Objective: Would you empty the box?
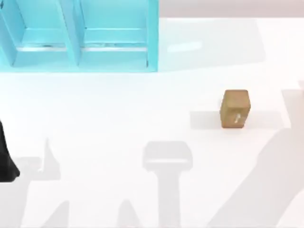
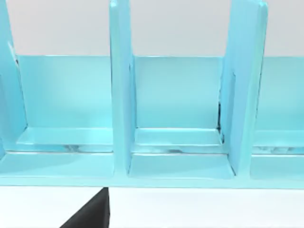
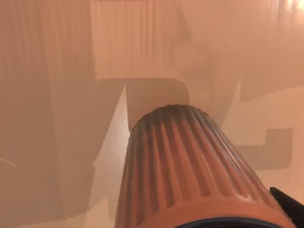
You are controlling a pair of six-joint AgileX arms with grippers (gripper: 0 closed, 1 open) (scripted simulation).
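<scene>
Left arm: you see the left arm [image 1: 6, 161] as a black shape at the left edge of the table [image 1: 118, 114], in the top view, well apart from both the rack and the box.
Left gripper: a black wedge of the left gripper [image 2: 90, 214] juts into the left wrist view, low in front of the rack. You cannot tell how wide it is set.
Cyan rack: the cyan rack [image 1: 114, 57] stands at the far side of the table, on its left half. Upright dividers [image 2: 121, 95] split it into side-by-side compartments, each with a stepped floor.
Box: the brown box [image 1: 234, 108] sits on the table's right half, upright, with a small pale mark on the face toward the near edge. It is well apart from the rack and touches nothing else.
Ribbed object: in the right wrist view, a ribbed cylinder [image 3: 190, 171], orange-brown in that light, sits right in front of the camera, above the bare table.
Right gripper: a dark tip of the right gripper [image 3: 288, 202] shows just beside the cylinder. You cannot tell whether it clamps the cylinder.
Shadows: grey arm shadows [image 1: 166, 161] lie across the near half of the table.
</scene>
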